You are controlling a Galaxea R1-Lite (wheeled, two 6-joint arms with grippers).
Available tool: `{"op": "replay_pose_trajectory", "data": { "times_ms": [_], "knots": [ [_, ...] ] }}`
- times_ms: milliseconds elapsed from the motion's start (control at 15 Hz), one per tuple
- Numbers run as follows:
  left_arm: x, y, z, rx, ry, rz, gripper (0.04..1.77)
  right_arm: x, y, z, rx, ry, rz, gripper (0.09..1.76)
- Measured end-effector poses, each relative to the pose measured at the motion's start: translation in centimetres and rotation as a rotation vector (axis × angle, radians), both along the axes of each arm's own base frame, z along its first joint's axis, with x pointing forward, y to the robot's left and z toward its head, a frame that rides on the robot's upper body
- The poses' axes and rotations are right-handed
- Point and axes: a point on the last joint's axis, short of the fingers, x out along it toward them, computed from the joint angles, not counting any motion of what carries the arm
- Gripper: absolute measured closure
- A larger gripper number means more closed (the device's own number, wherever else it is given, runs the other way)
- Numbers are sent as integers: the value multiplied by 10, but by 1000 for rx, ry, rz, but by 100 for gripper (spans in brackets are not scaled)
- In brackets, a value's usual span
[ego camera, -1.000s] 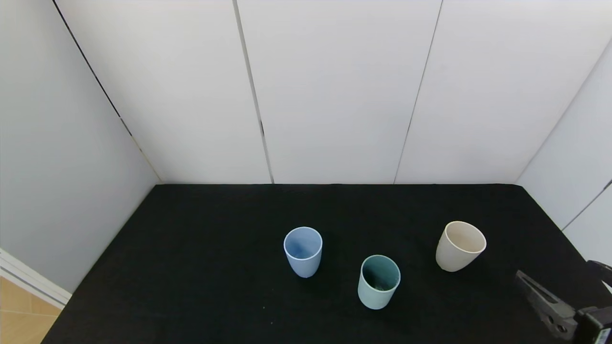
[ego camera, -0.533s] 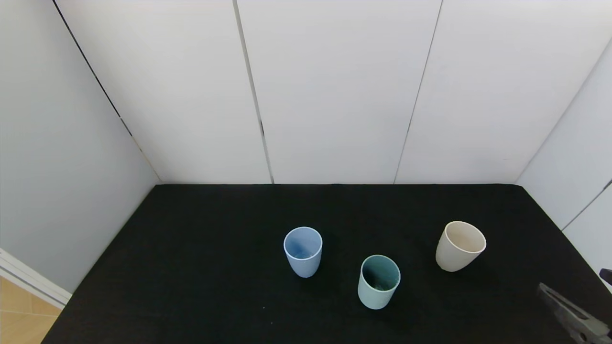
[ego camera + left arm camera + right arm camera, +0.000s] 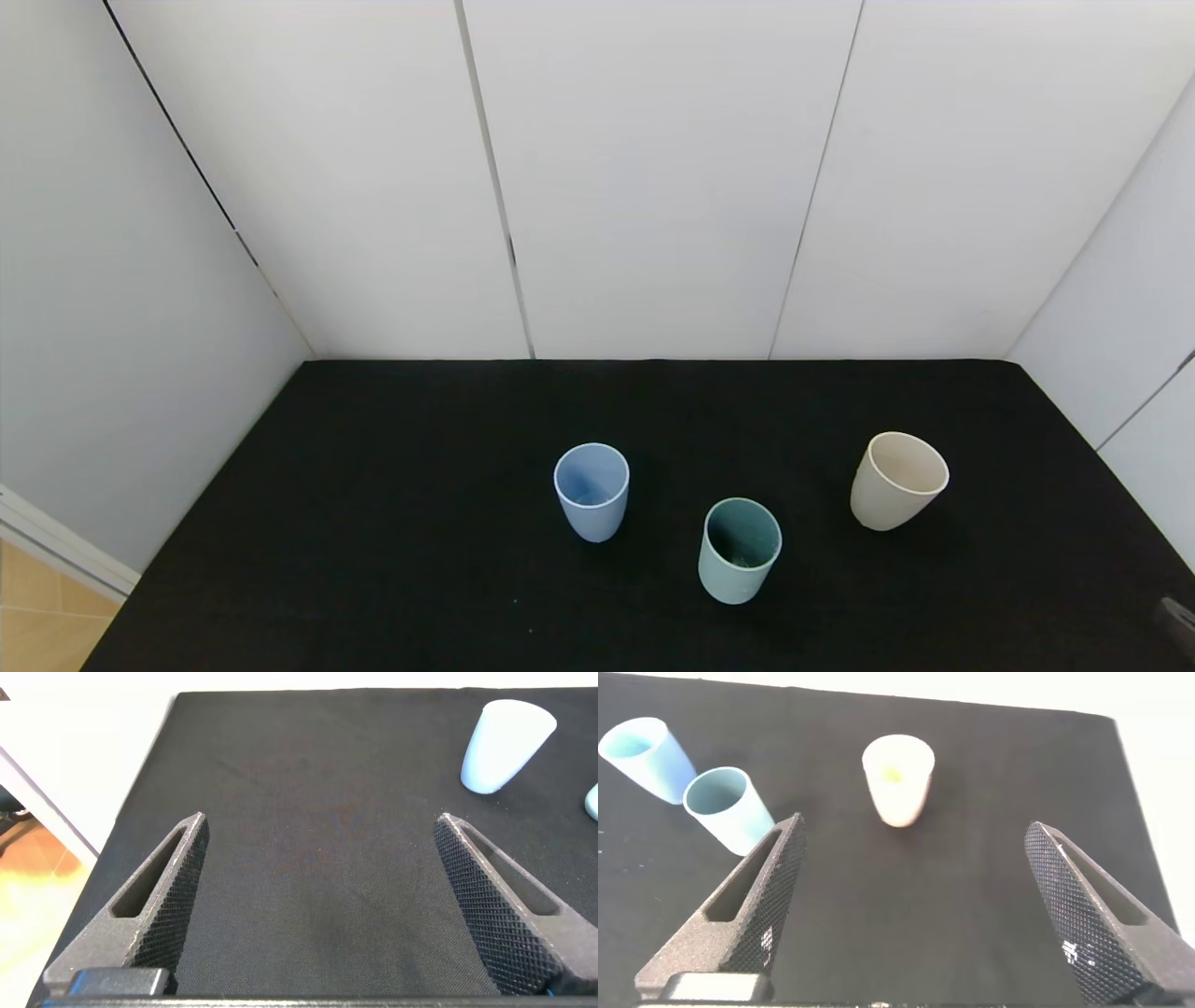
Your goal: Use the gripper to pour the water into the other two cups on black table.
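Cups stand in a loose row on the black table, none of them between any jaws. The right gripper has its jaws spread wide over bare cloth at the table's near right; in the right wrist view the cream-beige cup sits beyond the gap between the fingers, well apart from both, while the teal-green cup lies just past the tip of one finger and the periwinkle blue cup farther off behind it. In the head view only a dark sliver of the right gripper shows at the lower right edge. The left gripper also has its jaws spread wide, over bare cloth near the table's left side, with the periwinkle blue cup beyond and off to one side of its fingers.

From the head view, the periwinkle blue cup stands upright left of centre, the teal-green cup nearer the robot and just to its right, and the cream-beige cup well apart on the right. All three are handleless tumblers of like size. The teal-green cup has a pale outside and a darker teal inside, where faint glints near the bottom may be the water, though that is hard to confirm. The blue and beige cups' insides show no clear liquid.
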Motion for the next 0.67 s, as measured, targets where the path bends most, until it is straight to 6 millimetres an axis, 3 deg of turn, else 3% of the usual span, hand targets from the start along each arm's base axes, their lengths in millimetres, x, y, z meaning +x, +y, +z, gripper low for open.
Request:
{"op": "replay_pose_trajectory", "data": {
  "times_ms": [333, 667],
  "knots": [
    [0, 0, 0, 0, 0, 0, 9, -36, -1, -15, -5, -109, -68, 15],
    [0, 0, 0, 0, 0, 0, 9, -49, -3, -38, 6, -160, -163, 15]
  ]
}}
